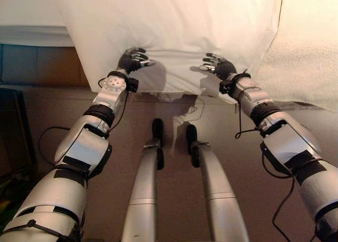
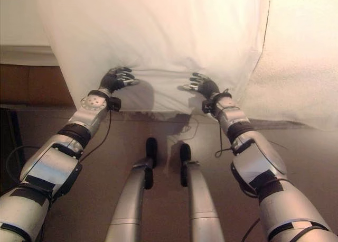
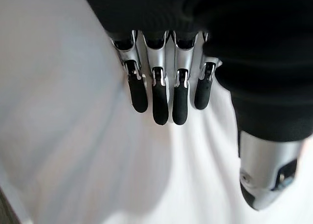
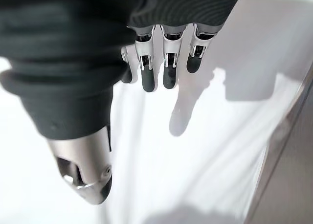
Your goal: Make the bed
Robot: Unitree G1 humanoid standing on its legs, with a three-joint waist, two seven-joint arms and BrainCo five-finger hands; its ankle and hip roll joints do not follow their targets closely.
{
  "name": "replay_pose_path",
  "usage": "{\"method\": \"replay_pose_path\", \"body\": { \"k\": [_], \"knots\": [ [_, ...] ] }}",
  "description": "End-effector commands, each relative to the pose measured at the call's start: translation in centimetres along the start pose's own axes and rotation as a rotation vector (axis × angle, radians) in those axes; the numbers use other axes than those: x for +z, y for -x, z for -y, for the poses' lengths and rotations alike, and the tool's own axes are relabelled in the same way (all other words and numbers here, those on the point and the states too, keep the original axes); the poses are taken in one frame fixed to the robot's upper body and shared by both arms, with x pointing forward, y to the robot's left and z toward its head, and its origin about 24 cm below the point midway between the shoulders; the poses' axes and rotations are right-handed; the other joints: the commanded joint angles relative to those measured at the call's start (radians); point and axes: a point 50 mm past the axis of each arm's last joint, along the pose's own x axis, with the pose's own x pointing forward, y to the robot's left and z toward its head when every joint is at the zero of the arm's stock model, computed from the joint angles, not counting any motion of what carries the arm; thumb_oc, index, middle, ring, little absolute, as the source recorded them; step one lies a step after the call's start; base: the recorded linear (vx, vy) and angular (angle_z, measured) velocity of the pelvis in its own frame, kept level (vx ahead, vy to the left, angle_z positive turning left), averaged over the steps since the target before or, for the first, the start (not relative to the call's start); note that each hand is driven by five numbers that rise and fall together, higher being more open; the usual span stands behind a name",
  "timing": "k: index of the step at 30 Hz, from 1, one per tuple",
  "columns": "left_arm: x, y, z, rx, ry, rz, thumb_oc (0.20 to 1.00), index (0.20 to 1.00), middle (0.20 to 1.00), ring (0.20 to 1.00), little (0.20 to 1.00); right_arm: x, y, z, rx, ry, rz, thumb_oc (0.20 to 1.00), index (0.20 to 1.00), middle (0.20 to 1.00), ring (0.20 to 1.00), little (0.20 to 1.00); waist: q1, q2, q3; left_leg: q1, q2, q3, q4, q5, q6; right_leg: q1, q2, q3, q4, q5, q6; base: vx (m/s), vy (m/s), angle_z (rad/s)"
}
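**Both robot hands spread over the hanging white sheet at the bed's edge**

The left robot hand [image 1: 133,59] was seen raised against the white sheet [image 1: 174,25], near the sheet's lower hanging edge. In its wrist view the fingers [image 3: 160,101] were straight and side by side, pointing over the cloth, with the thumb [image 3: 264,177] held apart. No fold of cloth lay between fingers and thumb; the robot hand was spread and gripped nothing. Whether the fingertips actually touched the sheet could not be told.

The right robot hand [image 1: 217,65] was held at about the same height, apart from the left, also at the sheet's lower part. Its fingers [image 4: 168,70] were extended and loosely together, thumb [image 4: 85,172] standing off to one side, nothing pinched. Contact with the cloth could not be confirmed.

The white sheet draped down over the side of the bed [image 1: 31,36], its bottom hem hanging just above the floor [image 1: 174,199] between and below the 2 robot hands. A cream textured blanket [image 1: 309,46] lay to the robot's right of the sheet, its edge meeting the sheet's right border.
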Motion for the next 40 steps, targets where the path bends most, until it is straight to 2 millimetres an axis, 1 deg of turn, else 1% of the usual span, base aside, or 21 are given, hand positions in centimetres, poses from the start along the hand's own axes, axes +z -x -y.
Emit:
{"method": "replay_pose_path", "body": {
  "k": [1,3,5,9,10,11,12,13,14,17,19,20,23,24,25,26,27,33,34,37,40],
  "knots": [
    [-4.0,1.2,-3.5,0.201,-0.059,-0.139,1.000,1.000,1.000,1.000,1.000,-3.5,1.3,2.8,-0.156,-0.052,-0.067,1.000,1.000,1.000,1.000,1.000,0.008,-0.011,-0.052,0.155,0.003,0.037,-0.033,-0.124,-0.048,0.138,-0.025,0.015,-0.175,0.037,0.093,0.03,-0.040,0.00],
    [-4.8,1.6,-3.7,0.216,-0.076,-0.160,1.000,1.000,1.000,1.000,1.000,-4.2,1.6,3.3,-0.184,-0.055,-0.082,1.000,1.000,1.000,1.000,1.000,0.006,-0.010,-0.051,0.189,0.003,0.038,-0.062,-0.118,-0.050,0.169,-0.024,0.018,-0.202,0.043,0.094,0.02,-0.016,0.00],
    [-8.6,3.2,-4.0,0.270,-0.038,-0.268,1.000,1.000,1.000,1.000,1.000,-7.5,3.2,5.1,-0.274,-0.096,-0.158,1.000,1.000,1.000,1.000,1.000,0.007,-0.003,-0.067,0.276,-0.003,0.036,-0.167,-0.084,-0.060,0.259,-0.021,0.021,-0.301,0.072,0.102,0.07,-0.046,-0.01],
    [-13.7,6.1,-2.5,0.277,0.040,-0.407,1.000,1.000,1.000,1.000,1.000,-12.4,6.0,6.6,-0.378,-0.132,-0.272,1.000,1.000,1.000,1.000,1.000,0.013,0.011,-0.083,0.430,-0.014,0.024,-0.329,-0.020,-0.072,0.417,-0.017,0.018,-0.455,0.116,0.115,0.08,-0.051,0.03],
    [-14.7,6.9,-2.3,0.271,0.043,-0.436,1.000,1.000,1.000,1.000,1.000,-13.6,6.8,6.9,-0.388,-0.131,-0.302,1.000,1.000,1.000,1.000,1.000,0.014,0.013,-0.089,0.474,-0.016,0.018,-0.366,-0.005,-0.073,0.460,-0.016,0.018,-0.490,0.124,0.116,0.07,-0.036,0.08],
    [-14.8,6.9,-2.2,0.270,0.043,-0.438,1.000,1.000,1.000,1.000,1.000,-13.7,6.9,6.9,-0.389,-0.131,-0.304,1.000,1.000,1.000,1.000,1.000,0.013,0.013,-0.087,0.482,-0.017,0.017,-0.372,-0.003,-0.073,0.468,-0.016,0.017,-0.496,0.126,0.116,0.14,-0.061,0.13],
    [-17.8,9.3,-1.2,0.264,0.084,-0.531,1.000,1.000,1.000,1.000,1.000,-17.3,8.9,6.2,-0.402,-0.168,-0.392,1.000,1.000,1.000,1.000,1.000,0.017,0.013,-0.109,0.576,-0.011,0.002,-0.469,0.027,-0.074,0.552,-0.013,0.017,-0.561,0.144,0.117,0.15,-0.059,0.12],
    [-19.0,10.4,-1.0,0.261,0.090,-0.567,1.000,1.000,1.000,1.000,1.000,-18.7,9.9,6.0,-0.400,-0.170,-0.429,1.000,1.000,1.000,1.000,1.000,0.017,0.012,-0.119,0.624,-0.010,-0.001,-0.509,0.041,-0.074,0.601,-0.014,0.014,-0.598,0.154,0.119,0.23,-0.074,0.09],
    [-21.1,12.5,0.1,0.220,0.080,-0.639,1.000,1.000,1.000,1.000,1.000,-21.1,11.4,4.9,-0.392,-0.186,-0.501,1.000,1.000,1.000,1.000,1.000,0.018,0.010,-0.143,0.682,0.000,-0.008,-0.570,0.058,-0.066,0.653,-0.011,0.013,-0.641,0.168,0.120,0.14,-0.030,0.04],
    [-22.2,13.8,0.6,0.208,0.088,-0.674,1.000,1.000,1.000,1.000,1.000,-22.7,12.6,4.0,-0.373,-0.179,-0.552,1.000,1.000,1.000,1.000,1.000,0.022,0.007,-0.148,0.740,0.007,-0.010,-0.627,0.080,-0.066,0.705,-0.009,0.012,-0.678,0.181,0.121,0.09,-0.028,-0.02],
    [-25.1,17.8,2.6,0.121,0.114,-0.776,1.000,1.000,1.000,1.000,1.000,-26.7,16.4,2.0,-0.349,-0.205,-0.685,1.000,1.000,1.000,1.000,1.000,0.019,0.005,-0.197,0.833,0.022,-0.018,-0.719,0.115,-0.070,0.790,-0.008,0.028,-0.753,0.208,0.118,0.12,-0.031,-0.01],
    [-25.1,17.9,2.6,0.120,0.114,-0.777,1.000,1.000,1.000,1.000,1.000,-26.8,16.4,2.0,-0.349,-0.205,-0.686,1.000,1.000,1.000,1.000,1.000,0.019,0.005,-0.197,0.835,0.023,-0.018,-0.719,0.115,-0.070,0.793,-0.008,0.027,-0.756,0.209,0.118,0.07,-0.016,0.00],
    [-26.5,20.5,4.8,0.019,0.148,-0.831,1.000,1.000,1.000,1.000,1.000,-29.1,19.1,0.5,-0.320,-0.217,-0.781,1.000,1.000,1.000,1.000,1.000,0.017,0.004,-0.231,0.866,0.023,-0.025,-0.719,0.115,-0.073,0.845,-0.011,0.028,-0.792,0.222,0.116,0.04,0.001,0.02],
    [-27.1,22.2,6.0,-0.048,0.161,-0.868,1.000,1.000,1.000,1.000,1.000,-30.2,20.7,0.0,-0.295,-0.195,-0.833,1.000,1.000,1.000,1.000,1.000,0.015,0.007,-0.253,0.893,0.027,-0.030,-0.719,0.111,-0.071,0.873,-0.010,0.028,-0.794,0.220,0.115,0.04,0.009,0.03],
    [-27.1,22.2,6.0,-0.048,0.161,-0.868,1.000,1.000,1.000,1.000,1.000,-30.2,20.8,0.0,-0.295,-0.195,-0.833,1.000,1.000,1.000,1.000,1.000,0.015,0.007,-0.252,0.894,0.027,-0.030,-0.719,0.110,-0.071,0.875,-0.010,0.028,-0.794,0.220,0.115,0.07,0.031,0.05],
    [-27.9,24.2,7.2,-0.123,0.166,-0.922,1.000,1.000,1.000,1.000,1.000,-31.2,22.5,-0.6,-0.260,-0.168,-0.891,1.000,1.000,1.000,1.000,1.000,0.013,0.009,-0.273,0.927,0.029,-0.030,-0.719,0.106,-0.067,0.908,-0.010,0.034,-0.797,0.218,0.114,0.04,0.024,0.04],
    [-27.9,24.2,7.2,-0.123,0.166,-0.922,1.000,1.000,1.000,1.000,1.000,-31.3,22.5,-0.6,-0.260,-0.168,-0.891,1.000,1.000,1.000,1.000,1.000,0.012,0.009,-0.272,0.928,0.029,-0.030,-0.719,0.106,-0.067,0.910,-0.010,0.034,-0.798,0.218,0.114,0.06,0.040,0.03],
    [-29.3,29.4,10.4,-0.353,0.112,-1.062,1.000,1.000,1.000,1.000,1.000,-33.8,27.5,-2.9,-0.087,-0.071,-1.077,1.000,1.000,1.000,1.000,1.000,0.014,0.008,-0.347,1.013,0.022,-0.036,-0.719,0.073,-0.053,1.018,-0.030,0.037,-0.866,0.232,0.124,0.07,0.031,0.00],
    [-29.3,29.4,10.4,-0.353,0.112,-1.062,1.000,1.000,1.000,1.000,1.000,-33.8,27.5,-2.9,-0.087,-0.071,-1.077,1.000,1.000,1.000,1.000,1.000,0.014,0.008,-0.346,1.013,0.022,-0.036,-0.719,0.073,-0.053,1.018,-0.030,0.037,-0.866,0.232,0.124,0.09,0.027,-0.01],
    [-29.7,32.5,12.0,-0.483,0.078,-1.144,1.000,1.000,1.000,1.000,1.000,-34.8,30.1,-4.4,-0.048,-0.074,-1.159,1.000,1.000,1.000,1.000,1.000,0.017,0.007,-0.385,1.071,0.021,-0.038,-0.719,0.043,-0.042,1.081,-0.035,0.044,-0.883,0.221,0.124,0.10,0.019,-0.03],
    [-29.8,33.3,12.3,-0.507,0.084,-1.168,1.000,1.000,1.000,1.000,1.000,-34.9,30.5,-4.7,-0.050,-0.078,-1.164,1.000,1.000,1.000,1.000,1.000,0.019,0.004,-0.397,1.084,0.019,-0.042,-0.719,0.032,-0.032,1.097,-0.035,0.048,-0.892,0.218,0.124,0.05,0.007,0.01]
  ]
}}
